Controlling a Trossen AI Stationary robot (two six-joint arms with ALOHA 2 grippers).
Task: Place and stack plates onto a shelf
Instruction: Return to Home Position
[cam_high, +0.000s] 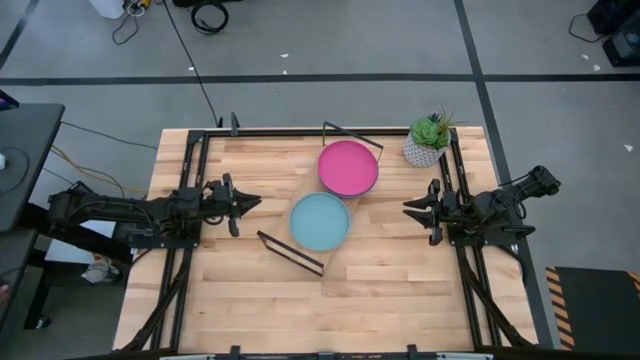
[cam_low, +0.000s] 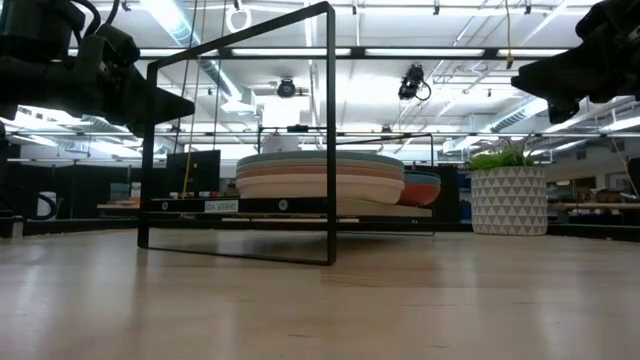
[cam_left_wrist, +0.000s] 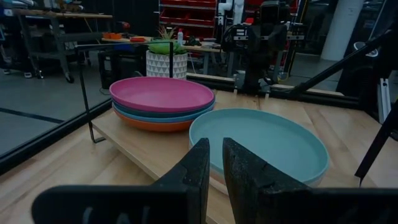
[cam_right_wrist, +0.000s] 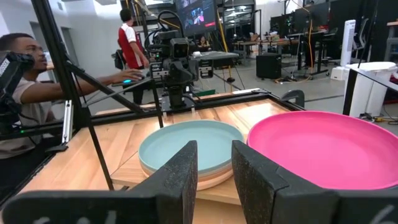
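Left gripper (cam_high: 250, 203): fingers nearly pressed together, empty, sitting off the shelf (cam_left_wrist: 140, 148) on its left side, well apart from it and pointing at it. Right gripper (cam_high: 408, 208): small gap between the fingers, empty, mirror spot off the shelf's right side.

Every plate in view is on the shelf, in two stacks. The pink plate (cam_high: 348, 167) tops the stack at the end nearer the potted plant (cam_high: 428, 142). The light blue plate (cam_high: 320, 220) tops the stack at the other end.

Risks, my read:
- The light blue stack seems to sit near the shelf board's edge towards the right arm, so a low sweep or a knock on the wire frame (cam_high: 290, 252) could slide it off.
- A person (cam_right_wrist: 25, 93) sits close beyond the left arm.

Pose: both arms folded, forearms roughly level, grippers off the worktop (cam_high: 250, 300).
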